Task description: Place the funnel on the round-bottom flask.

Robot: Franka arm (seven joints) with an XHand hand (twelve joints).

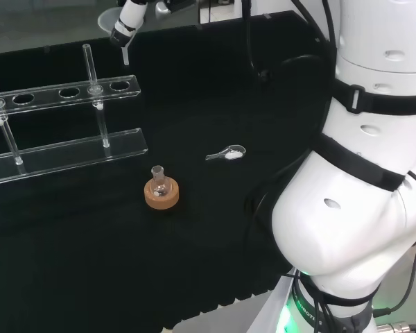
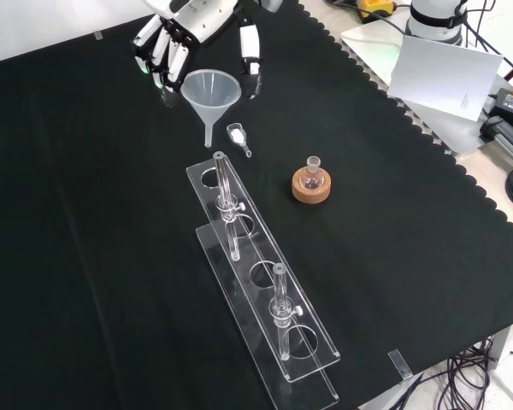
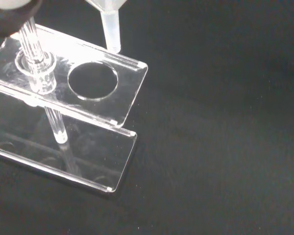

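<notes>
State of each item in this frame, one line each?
hand: curled round the funnel, raised
funnel: held upright, spout down, not on the flask
round-bottom flask: upright on cork ring, neck open
tube rack: standing, tubes in some holes
scoop: lying on the cloth

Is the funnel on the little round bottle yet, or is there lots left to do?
Not yet. Done: the hand has the funnel lifted off the cloth, its fingers around the rim. In hand: the funnel hangs spout down near the end of the clear rack. Left: carry it over to the round-bottom flask, waiting on its cork ring, and lower the spout into the neck.
</notes>
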